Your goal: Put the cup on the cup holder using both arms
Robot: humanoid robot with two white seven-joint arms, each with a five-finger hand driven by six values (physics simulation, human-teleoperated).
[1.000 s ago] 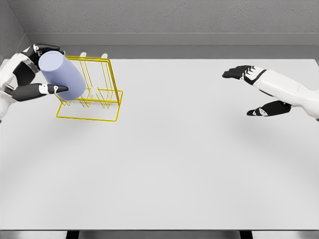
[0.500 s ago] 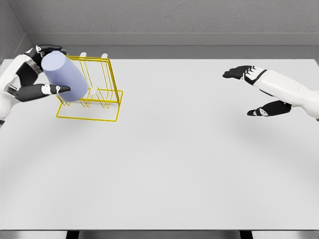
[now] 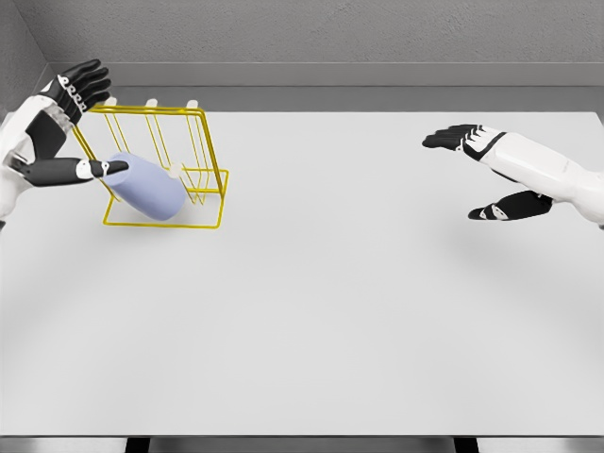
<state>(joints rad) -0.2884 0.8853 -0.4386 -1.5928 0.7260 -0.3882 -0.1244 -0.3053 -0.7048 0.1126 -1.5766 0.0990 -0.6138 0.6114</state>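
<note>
1. Lavender cup (image 3: 144, 186) lies tilted on its side inside the yellow wire cup holder (image 3: 206, 179), at the holder's left end, on the white tabletop (image 3: 330, 283).
2. Left hand (image 3: 58, 123) is spread open, gripping nothing; its thumb tip sits at the cup's upper left edge, contact unclear, the other fingers well above the cup.
3. Right hand (image 3: 481, 175) hovers far right, fingers spread, empty, well apart from the cup.

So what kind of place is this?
Probably a pretend test room made on a computer: a plain white table, bare grey walls, and just a yellow rack with a cup.
</note>
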